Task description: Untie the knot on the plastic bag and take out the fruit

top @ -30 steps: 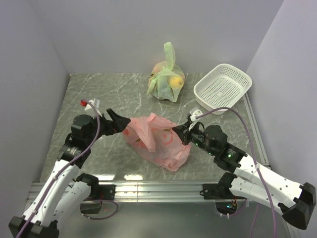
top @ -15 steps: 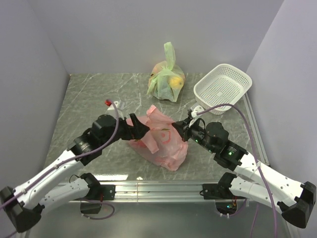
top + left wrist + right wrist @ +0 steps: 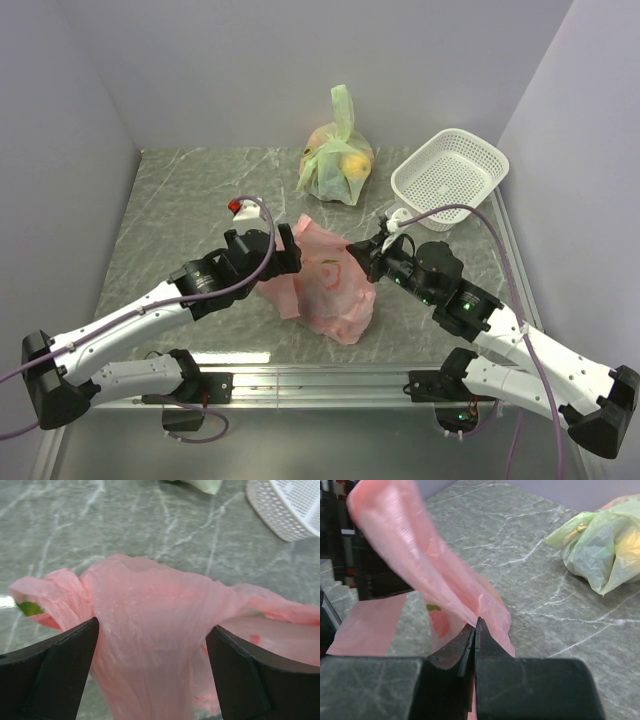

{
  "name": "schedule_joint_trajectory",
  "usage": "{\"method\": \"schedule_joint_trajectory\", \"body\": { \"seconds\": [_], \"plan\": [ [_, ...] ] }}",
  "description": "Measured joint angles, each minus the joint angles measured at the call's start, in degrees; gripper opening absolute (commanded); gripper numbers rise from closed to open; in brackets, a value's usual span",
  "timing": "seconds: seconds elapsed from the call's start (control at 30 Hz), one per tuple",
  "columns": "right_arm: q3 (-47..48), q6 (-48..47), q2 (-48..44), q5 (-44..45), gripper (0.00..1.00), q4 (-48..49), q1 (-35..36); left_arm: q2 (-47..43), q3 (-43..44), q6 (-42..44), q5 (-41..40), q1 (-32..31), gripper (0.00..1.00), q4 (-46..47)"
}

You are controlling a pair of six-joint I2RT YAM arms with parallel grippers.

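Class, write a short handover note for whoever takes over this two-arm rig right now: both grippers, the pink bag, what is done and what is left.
Left gripper: open, with its fingers on either side of a raised fold of the pink bag, not closed on it.
Right gripper: shut on the bag's thin plastic at its right side.
The bag lies between the two arms.
Done: one grip on the bag. No fruit is out. The views do not show whether the knot is undone.
Left: open the neck and take out the fruit.
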Motion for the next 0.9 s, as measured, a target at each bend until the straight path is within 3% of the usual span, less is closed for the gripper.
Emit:
{"method": "schedule_joint_trajectory", "body": {
  "seconds": [0.03, 0.13, 0.17, 0.23, 0.27, 0.33, 0.53, 0.63, 0.77, 0.9],
  "plan": [
    [0.17, 0.07, 0.09, -0.07, 0.00, -0.13, 0.00, 0.52, 0.00, -0.28, -1.20, -0.04, 0.89, -0.35],
    [0.50, 0.22, 0.15, -0.13, 0.00, -0.50, 0.00, 1.66, 0.02, -1.46, -4.90, -0.09, 0.67, -1.46],
    [0.55, 0.24, 0.15, 0.13, 0.00, -0.48, 0.00, 1.81, 0.02, -1.75, -6.12, -0.11, 0.48, -1.90],
    [0.55, 0.26, 0.15, 0.85, 0.00, -0.50, 0.00, 1.86, 0.04, -2.16, -8.11, -0.11, 0.30, -2.36],
    [0.55, 0.26, 0.15, 1.51, 0.00, -0.52, -0.02, 1.79, 0.07, -1.86, -8.92, 0.13, 0.16, -2.40],
    [0.55, 0.57, 0.17, 2.84, 0.00, -0.35, -0.61, 1.60, 0.17, -1.11, -8.90, 1.97, 0.03, -2.14],
    [1.44, 4.28, 4.35, 0.00, 0.00, 4.22, -7.34, 0.79, 2.54, 5.53, 3.26, 16.35, 0.01, 2.40],
    [6.54, 4.85, 9.97, -1.97, 0.00, 5.60, -10.19, 1.33, 7.48, 9.75, 9.16, 21.40, 0.01, 1.90],
    [13.84, 4.92, 15.72, -3.63, 0.00, 9.44, -12.28, 2.14, 14.86, 14.16, 11.93, 25.31, 0.01, 1.53],
    [15.58, 5.16, 17.77, -5.49, 0.00, 13.57, -13.92, 0.59, 15.58, 16.33, 13.31, 26.64, 0.01, 1.46]
  ]
}}
